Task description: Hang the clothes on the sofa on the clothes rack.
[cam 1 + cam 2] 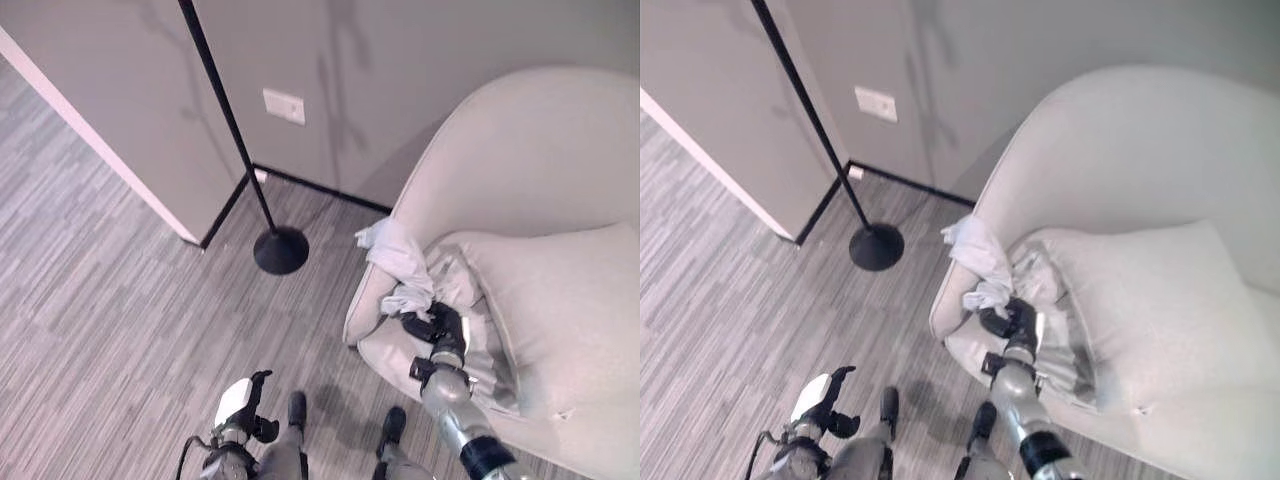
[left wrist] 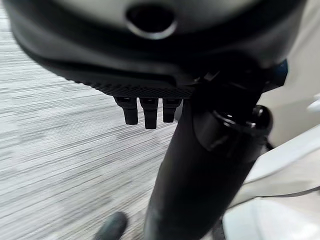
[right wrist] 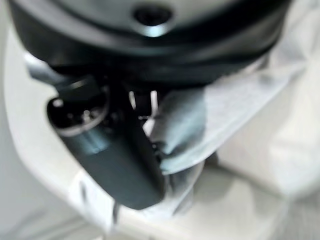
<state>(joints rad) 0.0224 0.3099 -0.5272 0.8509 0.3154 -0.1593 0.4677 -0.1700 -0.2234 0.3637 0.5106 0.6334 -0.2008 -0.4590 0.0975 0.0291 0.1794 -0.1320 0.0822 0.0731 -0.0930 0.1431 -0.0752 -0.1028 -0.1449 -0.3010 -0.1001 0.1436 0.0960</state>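
The pale grey crumpled garment [image 1: 400, 262] lay bunched at the front left corner of the light grey upholstered sofa [image 1: 520, 160], part of it draped over the seat's left edge and the rest lying on the seat against the large light grey cushion [image 1: 560, 300]. The silver-grey right arm reached up from the lower right over the seat's front edge, and the dark right hand [image 1: 445, 328] sat on the cloth at that corner. In the right wrist view its thumb [image 3: 112, 165] and fingers were closed round a fold of the garment [image 3: 185, 125], pinching it against the palm.

The left hand [image 1: 243, 405], with its white back-of-hand cover, hung low over the grey striped carpet floor [image 1: 100, 300], well apart from the sofa. In the left wrist view its fingers [image 2: 148, 111] pointed straight and loose, with nothing between them and the thumb.

The black clothes rack pole [image 1: 225, 120] rose tilted from its round black base [image 1: 280, 250], which stood on the carpet near the grey wall [image 1: 330, 60], just left of the sofa.
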